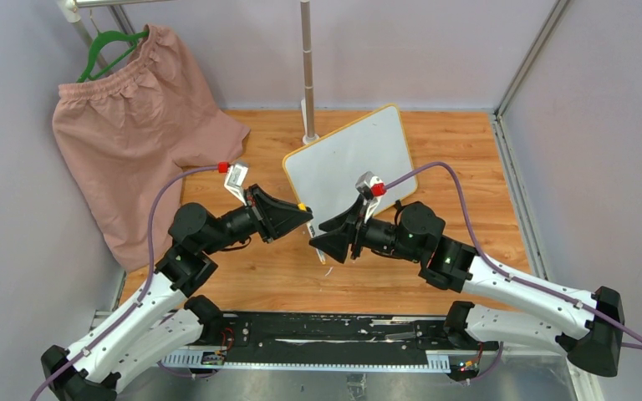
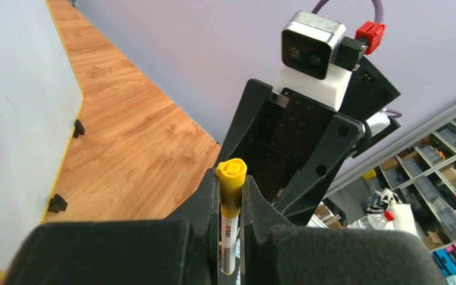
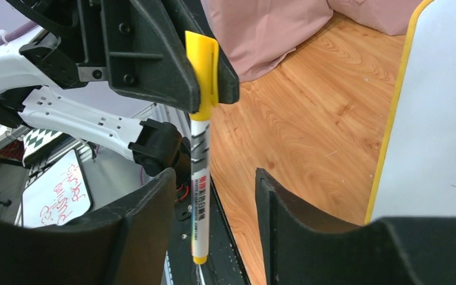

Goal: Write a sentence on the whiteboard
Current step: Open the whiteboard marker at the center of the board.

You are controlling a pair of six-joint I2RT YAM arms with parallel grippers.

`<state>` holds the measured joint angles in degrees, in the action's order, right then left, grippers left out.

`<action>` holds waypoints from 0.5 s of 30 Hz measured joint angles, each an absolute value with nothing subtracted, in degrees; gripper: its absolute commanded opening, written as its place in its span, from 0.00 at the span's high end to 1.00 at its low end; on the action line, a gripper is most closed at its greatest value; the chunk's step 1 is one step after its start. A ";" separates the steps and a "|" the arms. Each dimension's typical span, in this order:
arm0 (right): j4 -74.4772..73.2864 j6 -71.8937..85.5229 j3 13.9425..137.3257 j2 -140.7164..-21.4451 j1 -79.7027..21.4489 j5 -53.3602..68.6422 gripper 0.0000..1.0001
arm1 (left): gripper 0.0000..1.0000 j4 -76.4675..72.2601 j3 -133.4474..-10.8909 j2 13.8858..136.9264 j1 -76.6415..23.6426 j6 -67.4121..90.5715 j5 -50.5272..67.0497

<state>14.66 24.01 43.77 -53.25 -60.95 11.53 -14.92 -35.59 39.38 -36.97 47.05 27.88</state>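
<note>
The whiteboard (image 1: 351,159) lies flat at the back middle of the wooden table, yellow-framed, with black clip feet (image 2: 56,203). No sentence shows on its white face (image 3: 439,119). My left gripper (image 1: 305,219) is shut on the yellow cap of a marker (image 2: 231,202), its fingers (image 2: 211,196) pressed on both sides. The white marker body (image 3: 200,172) sticks out level from that grip. My right gripper (image 1: 316,236) faces the left one and stands open (image 3: 214,178), with the marker body between its fingers, close to the left finger (image 3: 154,202) and apart from the right one.
Pink shorts (image 1: 125,125) hang on a green hanger at the back left and drape onto the table. A metal pole (image 1: 308,67) rises just behind the whiteboard. A black rail (image 1: 326,334) runs along the near edge between the arm bases. Walls close in on both sides.
</note>
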 measured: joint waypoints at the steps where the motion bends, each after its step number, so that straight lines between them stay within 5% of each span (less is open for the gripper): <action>1: 14.57 24.29 43.77 -53.25 -60.97 11.51 0.43 | 1.00 -14.96 -35.59 39.07 -36.97 47.07 27.86; 12: 18.96 29.87 43.77 -54.74 -60.99 10.92 0.46 | 1.00 -16.25 -35.51 38.11 -36.97 48.64 27.88; 15: 20.29 30.76 43.77 -55.57 -60.99 10.94 0.57 | 1.00 -16.36 -35.20 37.65 -36.97 48.75 27.90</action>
